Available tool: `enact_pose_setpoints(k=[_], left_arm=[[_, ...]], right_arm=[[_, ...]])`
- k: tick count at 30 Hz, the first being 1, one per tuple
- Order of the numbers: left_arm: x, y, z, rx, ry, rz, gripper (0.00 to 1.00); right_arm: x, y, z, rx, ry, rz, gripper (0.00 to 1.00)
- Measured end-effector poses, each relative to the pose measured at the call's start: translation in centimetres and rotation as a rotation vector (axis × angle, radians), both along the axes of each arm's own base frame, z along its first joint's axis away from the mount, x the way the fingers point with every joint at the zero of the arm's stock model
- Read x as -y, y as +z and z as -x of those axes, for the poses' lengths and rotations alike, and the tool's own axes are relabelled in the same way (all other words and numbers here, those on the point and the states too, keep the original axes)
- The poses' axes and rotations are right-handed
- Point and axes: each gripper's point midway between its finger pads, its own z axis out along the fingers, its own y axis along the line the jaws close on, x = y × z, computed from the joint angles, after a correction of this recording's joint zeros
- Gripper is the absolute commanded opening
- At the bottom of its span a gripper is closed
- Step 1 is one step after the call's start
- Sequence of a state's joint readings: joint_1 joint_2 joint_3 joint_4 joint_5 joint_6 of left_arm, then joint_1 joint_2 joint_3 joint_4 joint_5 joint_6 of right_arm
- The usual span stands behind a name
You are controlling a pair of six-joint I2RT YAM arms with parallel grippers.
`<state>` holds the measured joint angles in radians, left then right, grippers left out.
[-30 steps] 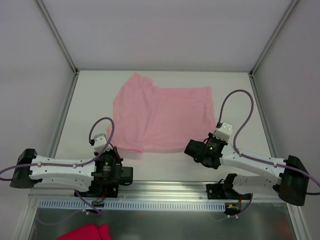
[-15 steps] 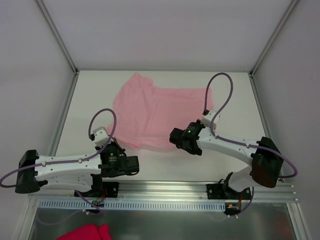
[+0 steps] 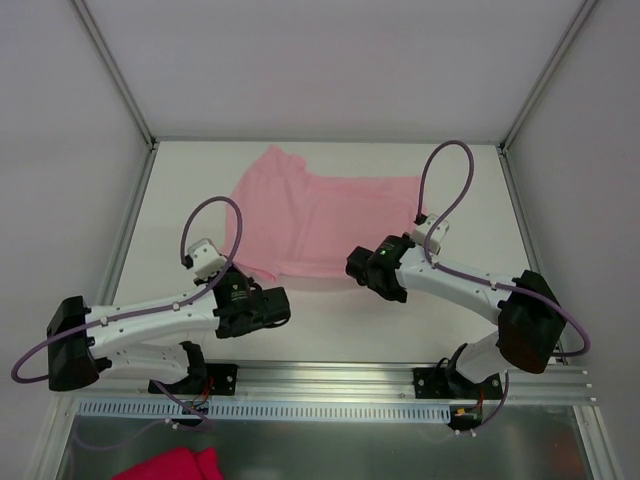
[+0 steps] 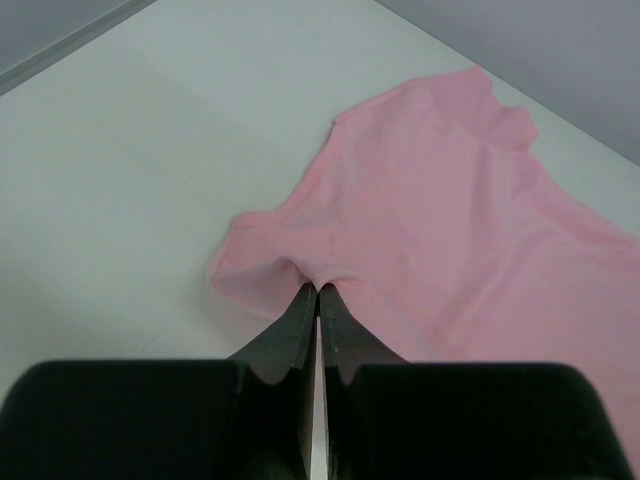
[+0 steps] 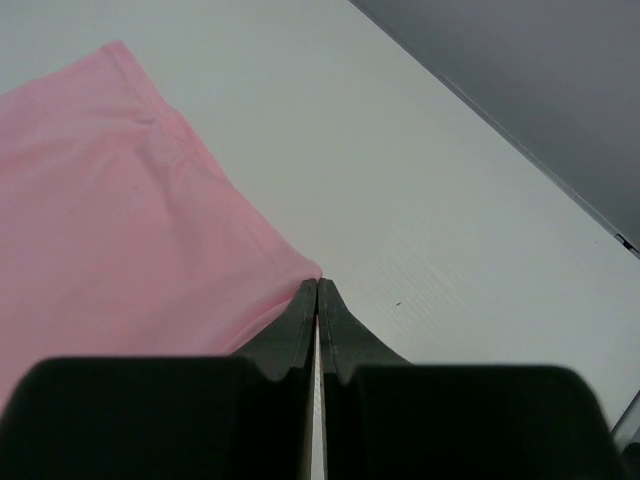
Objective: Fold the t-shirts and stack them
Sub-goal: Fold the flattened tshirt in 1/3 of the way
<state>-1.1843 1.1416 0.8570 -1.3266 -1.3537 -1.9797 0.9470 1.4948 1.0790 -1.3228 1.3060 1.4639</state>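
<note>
- Pale pink short-sleeved t-shirt (image 3: 330,215) of thin, plain fabric lies spread on the white bench (image 3: 180,200), around its far middle; one part is bunched at the far left corner; its near edge is gathered up at two points.
- It should handle as light and limp; with no stiffness of its own, any lifted part will probably sag and drape between the holds; the matte knit looks more clingy than slippery; nothing about it seems fragile.
- Hems and corners are the best places to hold it, in my judgement; a pinch in the middle of a panel would only bunch the cloth.
- Left arm's fingers (image 4: 292,335), black and tapered, are closed on the near left edge; the fabric puckers into a small ridge at their tips.
- Right arm's fingers (image 5: 345,340) are closed in the same way, pinching the near right corner beside the stitched hem.
- Shallow soft wrinkles run across the cloth; the bench beneath looks smooth, hard and matte.
- Deep magenta cloth (image 3: 170,465) lies crumpled beyond the metal rail, well apart from the shirt.
</note>
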Motion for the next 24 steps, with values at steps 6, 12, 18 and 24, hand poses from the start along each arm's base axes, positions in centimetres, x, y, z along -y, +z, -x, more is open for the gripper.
enact_pose_setpoints(k=[6, 12, 18, 24], left_arm=[[1.8, -0.2, -1.5, -0.012, 0.029, -0.069, 0.00], [5.8, -1.7, -2.7, -0.053, 0.006, -0.167, 0.00], [1.7, -3.7, -0.6, -0.094, -0.020, -0.142, 0.00], [3.8, -4.9, -4.7, -0.109, -0.111, 0.068, 0.00]], right_arm=[[0.4, 0.0, 0.0, -0.020, -0.004, 0.025, 0.01], [0.5, 0.2, -0.1, -0.023, 0.001, 0.040, 0.01], [0.6, 0.5, -0.1, -0.020, 0.007, 0.054, 0.01], [0.7, 0.7, -0.1, -0.024, 0.011, 0.064, 0.01]])
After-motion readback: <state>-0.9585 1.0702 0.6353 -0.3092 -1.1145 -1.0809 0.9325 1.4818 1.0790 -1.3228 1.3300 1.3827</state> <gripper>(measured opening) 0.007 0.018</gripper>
